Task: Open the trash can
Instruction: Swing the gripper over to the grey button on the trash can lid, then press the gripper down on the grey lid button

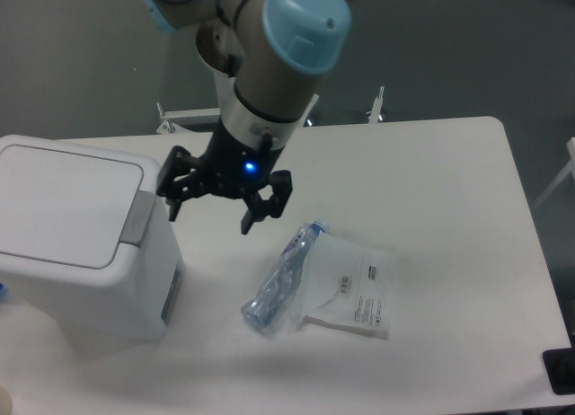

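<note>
Fingers [180,198]: black, angular, spread wide, nothing held – gripper [212,216] hung just right of the bin's grey tab [138,219].
Trash can [76,244]: white boxy plastic, rounded corners, flat lid closed; set at the worktop's left edge.
Bottle [280,278]: clear crushed plastic, lying beside a flat white packet [356,289].
Worktop [449,208]: smooth white – grey wall seen behind.
</note>
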You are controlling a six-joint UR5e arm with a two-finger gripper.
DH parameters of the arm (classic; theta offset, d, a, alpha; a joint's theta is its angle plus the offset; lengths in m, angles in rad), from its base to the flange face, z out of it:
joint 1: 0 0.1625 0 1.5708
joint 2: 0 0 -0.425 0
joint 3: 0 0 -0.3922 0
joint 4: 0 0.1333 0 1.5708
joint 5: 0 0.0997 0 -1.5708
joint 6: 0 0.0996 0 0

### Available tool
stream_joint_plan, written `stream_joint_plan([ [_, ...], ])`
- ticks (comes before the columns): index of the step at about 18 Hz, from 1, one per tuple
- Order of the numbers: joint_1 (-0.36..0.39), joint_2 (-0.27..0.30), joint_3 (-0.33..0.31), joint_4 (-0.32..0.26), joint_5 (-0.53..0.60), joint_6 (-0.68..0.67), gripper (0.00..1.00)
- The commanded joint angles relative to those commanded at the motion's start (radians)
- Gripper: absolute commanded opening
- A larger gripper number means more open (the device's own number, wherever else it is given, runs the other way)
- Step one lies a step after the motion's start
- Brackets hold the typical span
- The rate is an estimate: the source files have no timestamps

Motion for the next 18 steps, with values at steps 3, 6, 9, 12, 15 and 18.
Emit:
stream_joint_plan([
  [3,-0.019,-0.003,-0.018,0.000,0.000,-0.002,1.00],
  [6,-0.020,-0.011,-0.029,0.023,0.000,-0.005,1.00],
  [9,-0.020,-0.015,-0.035,0.028,0.003,-0.005,1.00],
  [12,-0.019,-0.014,-0.032,0.028,0.006,0.000,1.00],
  [15,-0.017,-0.014,-0.032,0.029,0.009,0.000,1.00],
  [18,-0.016,-0.012,-0.043,0.031,0.014,0.000,1.00],
])
